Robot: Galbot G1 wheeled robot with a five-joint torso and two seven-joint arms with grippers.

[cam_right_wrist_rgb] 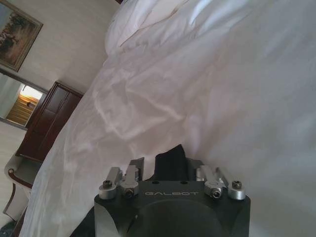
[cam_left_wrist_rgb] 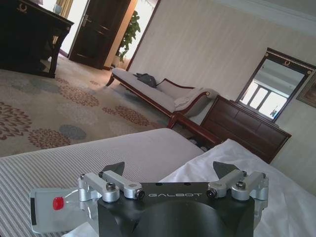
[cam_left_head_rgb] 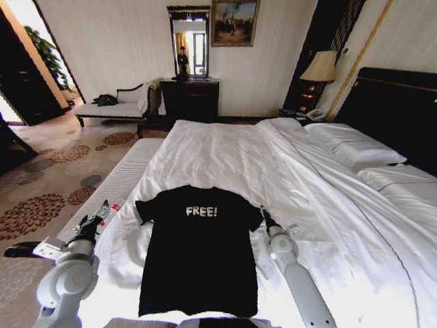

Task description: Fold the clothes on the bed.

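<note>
On the bed (cam_left_head_rgb: 225, 157), the black T-shirt (cam_left_head_rgb: 199, 253) lies flat near its near-left edge, ready for folding, the right hand (cam_right_wrist_rgb: 167, 168) half closed around its right sleeve, the left hand (cam_left_wrist_rgb: 170, 170) apart, empty, left of it.

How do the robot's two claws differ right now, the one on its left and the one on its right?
The left gripper hangs off the T-shirt, beside its sleeve near the bed's edge; the right gripper sits at the opposite sleeve. The left gripper's fingers spread wide with nothing between them; the right gripper has black fabric between its fingers. The left is open, the right half closed, and both point toward the far end of the bed.
</note>
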